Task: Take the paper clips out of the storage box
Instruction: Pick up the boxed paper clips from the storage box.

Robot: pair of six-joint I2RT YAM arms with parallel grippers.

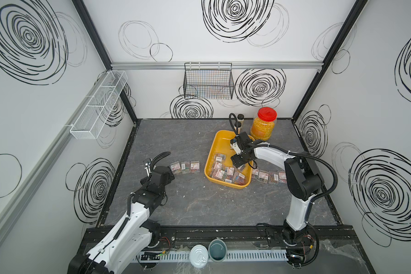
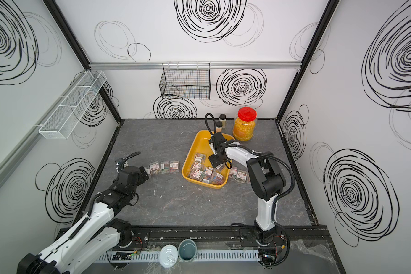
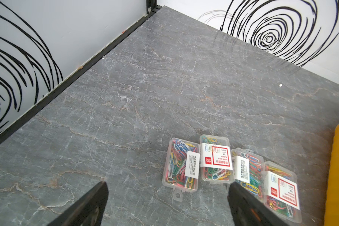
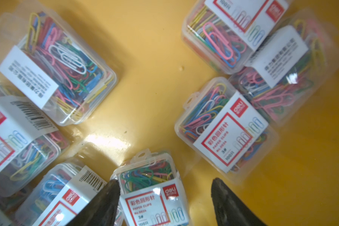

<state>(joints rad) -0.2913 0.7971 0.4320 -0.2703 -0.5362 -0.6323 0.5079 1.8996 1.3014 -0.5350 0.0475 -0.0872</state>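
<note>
Over the storage box [image 1: 220, 144], the right gripper [image 4: 164, 181] straddles a case of paper clips [image 4: 145, 174], jaws unclamped; beside the box, the left gripper [image 3: 167, 184] gapes empty.

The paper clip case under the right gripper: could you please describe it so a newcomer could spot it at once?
Start at the yellow storage box. Its near half holds a cluster of clear cases; the wanted case lies between the fingers of the open right gripper. Unlike its neighbours, it shows mostly green clips.
</note>
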